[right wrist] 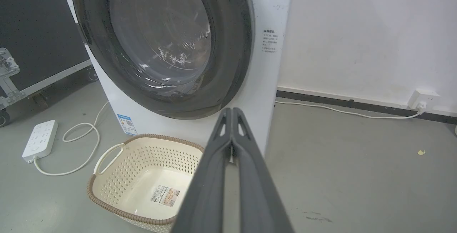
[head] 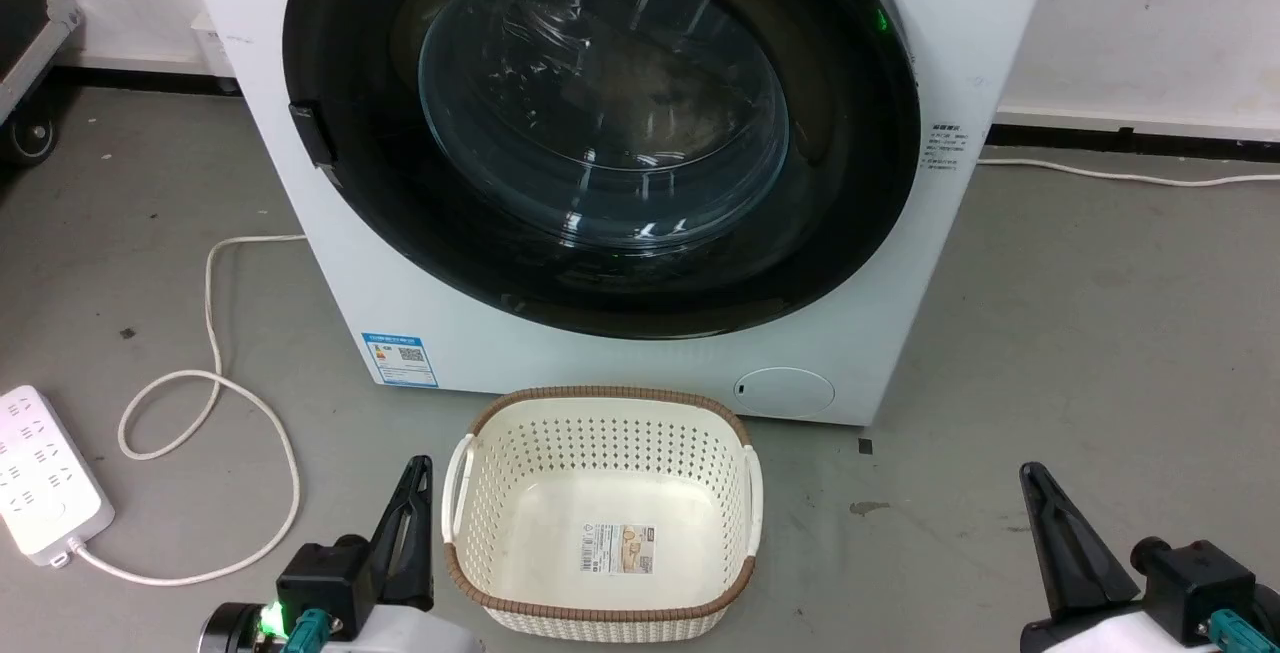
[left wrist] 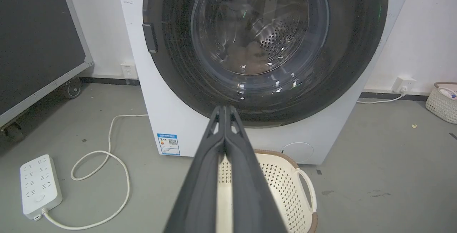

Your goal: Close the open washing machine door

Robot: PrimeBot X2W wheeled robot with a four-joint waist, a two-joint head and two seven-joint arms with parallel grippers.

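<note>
White front-loading washing machine (head: 330,263) stands on the grey floor (head: 1080,333), against a pale wall. Its large round door (head: 600,113), with a wide glossy black rim and a bulging clear glass centre, lies against the machine's front and covers the drum mouth (whether the latch has caught cannot be told). Through the glass, the left wrist view shows the perforated steel drum (left wrist: 278,40).

Just in front of the machine sits a cream perforated plastic basket with a brown woven rim (head: 600,398), a label on its bottom.

Left gripper (head: 415,478): low, just beside the basket's left handle, fingers pressed together, holding nothing. In its own wrist view the tips (left wrist: 225,111) point at the door's lower rim, apart from it.

Right gripper (head: 1035,478): low, well apart from the basket on the right, fingers likewise closed on nothing.

A white power strip (head: 40,473) with a looped white cable (head: 210,383) lies on the floor to the left.
</note>
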